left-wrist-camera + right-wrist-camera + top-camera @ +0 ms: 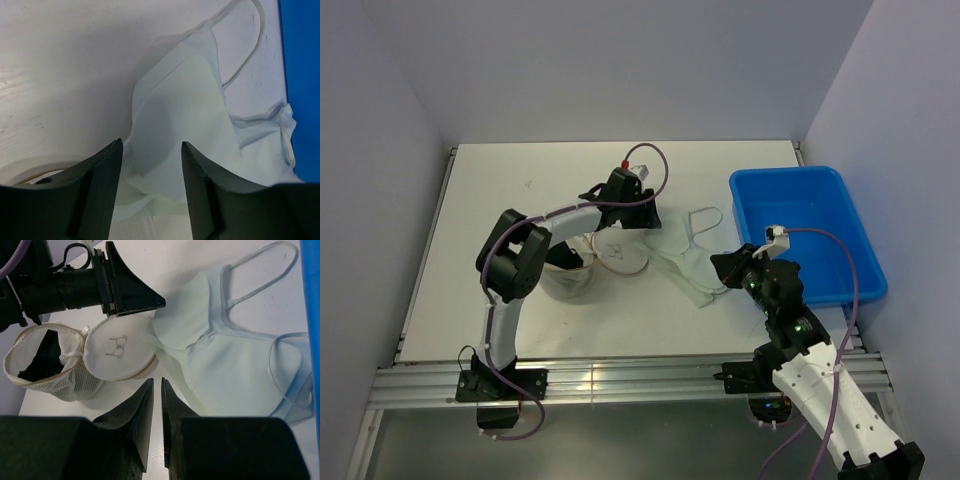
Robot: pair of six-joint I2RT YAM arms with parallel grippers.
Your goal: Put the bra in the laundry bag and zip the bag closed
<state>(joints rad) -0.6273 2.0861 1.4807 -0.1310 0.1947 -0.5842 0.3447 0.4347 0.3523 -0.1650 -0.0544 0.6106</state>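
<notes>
I am closing my half-open left hand (151,145) over the bra (185,115), aiming to pinch the cup's middle. My right hand (157,385) is waiting, nearly closed, empty.

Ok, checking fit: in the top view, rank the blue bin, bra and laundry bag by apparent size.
1. Blue bin
2. Bra
3. Laundry bag; the left arm hides part of it, so bra versus bag is unsure.
</notes>
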